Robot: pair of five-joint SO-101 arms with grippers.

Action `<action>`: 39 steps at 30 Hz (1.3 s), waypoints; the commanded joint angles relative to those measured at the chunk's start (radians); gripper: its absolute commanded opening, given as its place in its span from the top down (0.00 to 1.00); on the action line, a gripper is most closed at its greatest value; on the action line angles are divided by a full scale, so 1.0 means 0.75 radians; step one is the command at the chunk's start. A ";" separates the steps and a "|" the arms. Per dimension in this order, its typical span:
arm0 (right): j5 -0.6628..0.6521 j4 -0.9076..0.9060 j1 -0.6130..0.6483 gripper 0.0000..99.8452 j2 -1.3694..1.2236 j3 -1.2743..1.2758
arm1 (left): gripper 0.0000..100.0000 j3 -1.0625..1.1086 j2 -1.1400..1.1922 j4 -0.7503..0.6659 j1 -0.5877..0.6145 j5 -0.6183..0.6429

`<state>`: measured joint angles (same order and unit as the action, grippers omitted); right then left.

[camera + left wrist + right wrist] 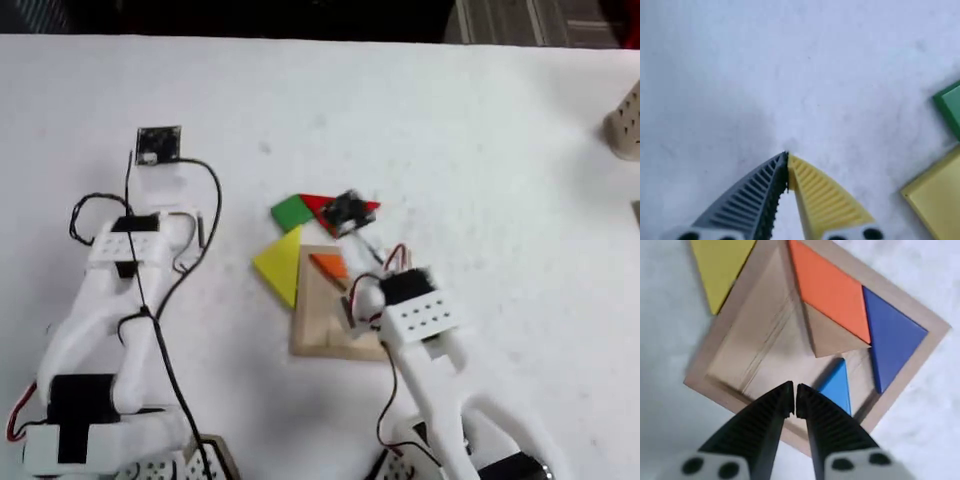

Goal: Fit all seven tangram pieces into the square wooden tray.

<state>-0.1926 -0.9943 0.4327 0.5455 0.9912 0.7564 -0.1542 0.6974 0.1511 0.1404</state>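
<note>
Starting at the left, the left gripper (787, 162) hangs over bare table (740, 75) with its fingers pressed together on nothing. It is judged to be parked clear so the other arm has the work area.

In the high view the three loose pieces lie close around the tray (315, 322), presumably staged within easy reach:
- The yellow triangle (281, 265) is at the tray's 10 o'clock, against the rim. Whether it rests on the rim cannot be told.
- The green piece (290, 212) is at 11 o'clock.
- The red piece (318, 204) is at 12 o'clock, touching the green piece.

Tray contents, all lying flat:
- An orange piece (827, 287)
- A dark blue triangle (892, 340)
- A small light blue triangle (836, 387)
- A wood-coloured triangle (832, 337)

About half the floor is bare — four pieces are seated and three are outstanding.

The right gripper (794, 395) hovers over the tray's floor beside the small light blue triangle, its tips all but together and holding nothing.
</note>
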 commanded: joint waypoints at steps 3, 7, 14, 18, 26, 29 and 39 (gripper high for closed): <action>-0.010 0.134 0.013 0.98 0.003 0.080 | 0.98 -0.070 -0.003 -0.045 0.011 -0.018; -0.014 0.236 0.001 0.98 0.003 0.160 | 0.98 -0.070 0.001 -0.045 0.011 -0.018; -0.008 0.300 -0.071 0.98 -0.030 0.170 | 0.98 -0.059 0.003 -0.043 0.011 -0.018; -0.010 0.365 -0.075 0.98 -0.199 0.110 | 0.98 -0.059 0.003 -0.043 0.011 -0.018; -0.004 0.296 -0.210 0.98 -0.287 0.004 | 0.98 -0.057 0.003 -0.037 0.011 -0.018; -0.004 0.298 -0.267 0.98 -0.269 0.004 | 0.98 -0.055 0.005 -0.035 0.011 -0.020; -0.004 0.263 -0.416 0.98 -0.177 0.002 | 0.98 -0.057 0.005 -0.041 0.011 -0.020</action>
<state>-0.1956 -0.7687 0.1458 0.3307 1.0249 0.7564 -0.1465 0.6974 0.1511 0.1404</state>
